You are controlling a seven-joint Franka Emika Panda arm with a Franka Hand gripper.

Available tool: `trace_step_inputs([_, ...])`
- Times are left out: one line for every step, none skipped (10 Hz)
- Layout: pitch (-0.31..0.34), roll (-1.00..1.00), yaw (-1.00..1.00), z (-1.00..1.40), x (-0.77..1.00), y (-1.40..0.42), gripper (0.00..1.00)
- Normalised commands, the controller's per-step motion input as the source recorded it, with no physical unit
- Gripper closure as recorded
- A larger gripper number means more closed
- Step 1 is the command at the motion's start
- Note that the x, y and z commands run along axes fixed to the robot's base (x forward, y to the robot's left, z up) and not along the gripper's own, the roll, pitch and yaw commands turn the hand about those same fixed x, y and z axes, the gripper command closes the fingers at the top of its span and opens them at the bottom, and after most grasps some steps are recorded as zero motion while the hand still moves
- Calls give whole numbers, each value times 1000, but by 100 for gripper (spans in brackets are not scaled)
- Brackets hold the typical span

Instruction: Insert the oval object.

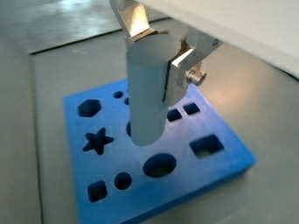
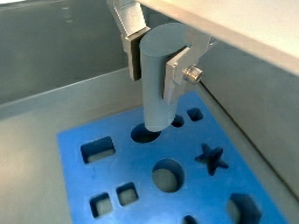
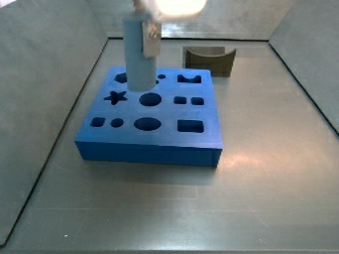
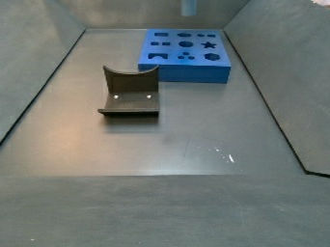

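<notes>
My gripper (image 1: 160, 57) is shut on the oval object (image 1: 146, 96), a slim pale blue-grey peg held upright; both show in the other wrist view too, gripper (image 2: 155, 63) and peg (image 2: 156, 92). The peg's lower end stands at a dark hole (image 2: 142, 135) near one edge of the blue holed block (image 2: 128, 166). I cannot tell how deep it sits. In a side view the peg (image 3: 137, 60) hangs from the gripper (image 3: 146, 35) over the block's (image 3: 153, 139) far left part. In a side view only a bit of the peg (image 4: 191, 8) shows above the block (image 4: 184, 68).
A brown curved block (image 3: 209, 62) lies behind the blue block; it also shows in a side view (image 4: 129, 94), nearer the camera. The block has several other shaped holes, among them a star (image 1: 97, 141). Grey walls (image 3: 66, 109) bound the floor.
</notes>
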Motion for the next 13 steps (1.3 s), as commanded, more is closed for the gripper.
trace_step_inputs([-60,0,-1000,-277,0,-157,100])
trace_step_inputs([-20,-6,-1000,-243,0,-100,100])
trace_step_inputs([-1,-31,-1000,-186,0,-71,100])
trace_step_inputs([0,-70,-1000,-103,0,-46,100])
trace_step_inputs([0,-100,-954,-214,9,-17,100])
trace_step_inputs([0,-104,-531,-543,57,-57,100])
trace_step_inputs([-29,-83,-386,-580,0,-71,100])
trace_step_inputs([-11,57,-109,-260,0,-11,100])
trace_step_inputs([-20,6,0,-260,-43,0,100])
trace_step_inputs([0,0,-14,-274,0,0,100])
trace_step_inputs([0,19,-303,-180,74,-83,100])
trace_step_inputs([0,30,-320,-246,129,-54,100])
trace_step_inputs([6,14,-237,-263,183,0,100])
